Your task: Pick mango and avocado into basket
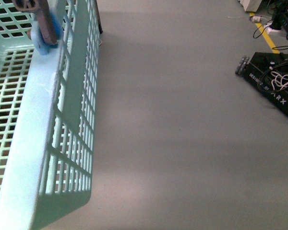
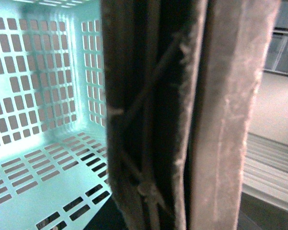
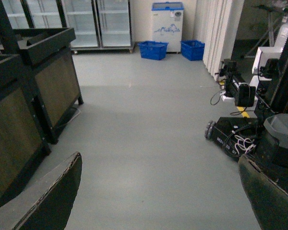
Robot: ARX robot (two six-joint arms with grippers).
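One black wheeled base, two o'clock, reads "ARX" only in front view; right gripper released; left gripper holding the basket.

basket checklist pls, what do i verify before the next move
1. Basket ready to receive fruit: ok, the stretch of lattice floor seen in the left wrist view holds nothing.
2. Mango and avocado located: not ok, neither shows in any view.
3. Right pincer free: ok, open, with only bare floor between its fingers.
4. Left pincer state: holding the basket, a blurred brown bar fills the left wrist view.
5. Obstacles near the basket: ok, the black ARX base stands on the floor well apart from it, off to the right.
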